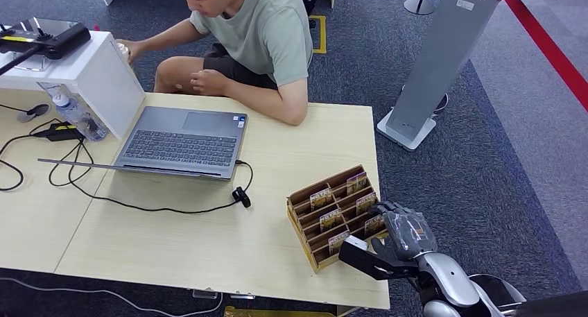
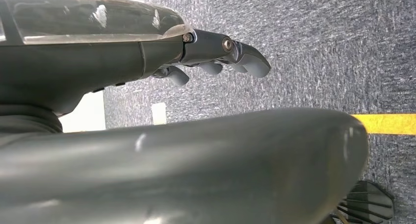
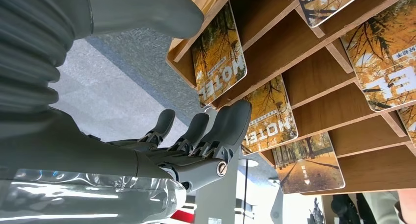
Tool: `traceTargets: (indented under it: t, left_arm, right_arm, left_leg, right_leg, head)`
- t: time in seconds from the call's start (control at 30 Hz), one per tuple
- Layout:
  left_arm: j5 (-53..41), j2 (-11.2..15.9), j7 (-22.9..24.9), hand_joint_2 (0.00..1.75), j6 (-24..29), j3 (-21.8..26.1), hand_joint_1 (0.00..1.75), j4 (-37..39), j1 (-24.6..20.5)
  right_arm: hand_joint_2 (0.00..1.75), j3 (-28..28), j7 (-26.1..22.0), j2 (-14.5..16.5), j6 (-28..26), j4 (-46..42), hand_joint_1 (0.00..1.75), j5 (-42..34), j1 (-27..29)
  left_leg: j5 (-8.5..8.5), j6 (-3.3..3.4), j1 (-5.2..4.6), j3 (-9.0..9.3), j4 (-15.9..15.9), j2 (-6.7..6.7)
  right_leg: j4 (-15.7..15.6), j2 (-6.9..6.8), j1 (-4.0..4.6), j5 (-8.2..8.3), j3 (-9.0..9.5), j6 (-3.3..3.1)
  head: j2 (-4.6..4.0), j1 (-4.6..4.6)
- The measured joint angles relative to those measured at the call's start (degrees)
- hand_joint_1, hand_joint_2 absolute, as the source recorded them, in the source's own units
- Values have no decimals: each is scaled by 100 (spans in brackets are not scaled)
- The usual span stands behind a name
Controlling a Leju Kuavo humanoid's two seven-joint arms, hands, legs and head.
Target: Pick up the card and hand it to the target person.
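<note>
The right hand [image 1: 404, 235] hovers at the outer corner of the wooden card rack [image 1: 301, 199], which stands at the near right of the table [image 1: 173, 254]. Its fingers [image 3: 230, 128] are spread and hold nothing, their tips just beside the nearest card [image 3: 270, 118] without clearly touching it. The cards stand on edge in stepped slots, faces tilted toward the robot, long axis running up the slope of the rack. The left hand [image 2: 216, 55] hangs over carpet with fingers loosely curled and empty, well apart from the rack, so the right hand is nearer. The person [image 1: 263, 32] sits across the table beside a laptop [image 1: 182, 143].
</note>
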Motion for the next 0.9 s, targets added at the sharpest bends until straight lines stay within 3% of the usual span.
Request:
traceTargets:
  t: [0.17,0.23,0.9]
  left_arm:
    - [0,0,-1,0,-3,-1,0,0,0]
    - [0,0,-1,0,-4,-3,0,0,0]
    - [85,1,-20,0,7,-53,0,0,0]
  right_arm:
    - [175,0,5,1,-10,0,124,0,3]
    - [175,-1,9,1,-17,0,130,-1,6]
    - [175,-9,10,1,-36,-2,132,-7,10]
  left_leg:
    - [0,0,0,0,0,0]
    - [0,0,0,0,0,0]
    - [0,0,0,1,0,0]
  right_leg:
    - [0,0,0,0,0,0]
    - [0,0,0,0,0,0]
    - [0,0,0,0,1,0]
  head:
    - [0,1]
    - [0,2]
    - [0,2]
